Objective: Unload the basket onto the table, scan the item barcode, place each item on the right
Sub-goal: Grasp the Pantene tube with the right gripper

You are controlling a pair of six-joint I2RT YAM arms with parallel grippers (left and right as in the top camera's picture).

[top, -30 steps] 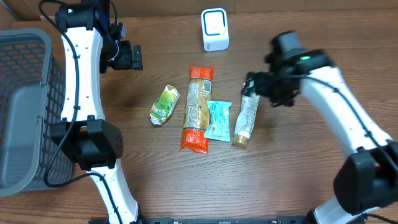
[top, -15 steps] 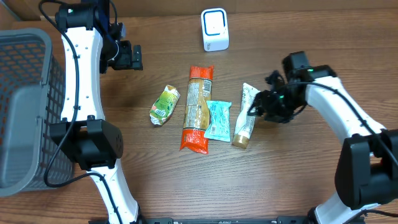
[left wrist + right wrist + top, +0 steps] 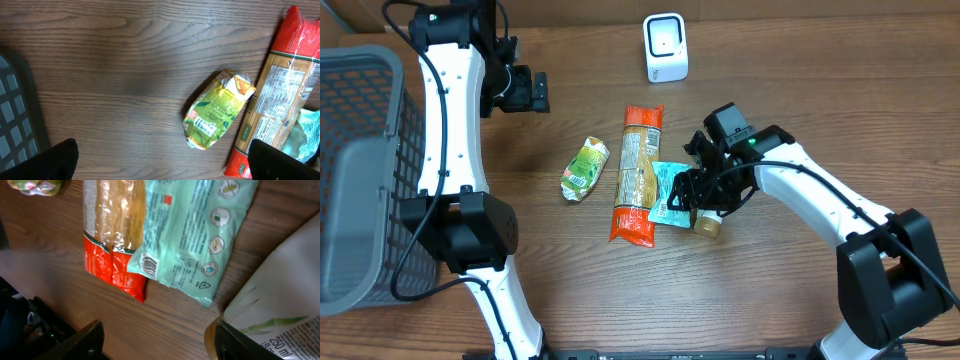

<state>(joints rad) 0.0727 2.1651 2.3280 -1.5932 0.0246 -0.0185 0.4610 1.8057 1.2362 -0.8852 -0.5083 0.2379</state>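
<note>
Four items lie in a row mid-table: a green pouch (image 3: 585, 168), a long red-ended pasta pack (image 3: 638, 175), a teal packet (image 3: 670, 195) and a white tube, of which only the gold cap end (image 3: 708, 226) shows from overhead. My right gripper (image 3: 705, 195) hangs low over the tube, open. In the right wrist view the right gripper (image 3: 155, 336) has bare wood between its fingers, with the tube (image 3: 280, 310) against the right finger (image 3: 240, 340). My left gripper (image 3: 525, 90) is open at the back left, behind and to the left of the green pouch (image 3: 220, 110). A white scanner (image 3: 666, 47) stands at the back.
A grey mesh basket (image 3: 360, 170) fills the left edge, and its wall (image 3: 15, 120) shows in the left wrist view. The pasta pack (image 3: 285, 90) and teal packet (image 3: 195, 235) lie close together. Bare wood lies in front of the items.
My right arm has swung left and down from beside the tube to right over it, and now hides most of it. Its jaws have narrowed somewhat. The left arm has not moved.
</note>
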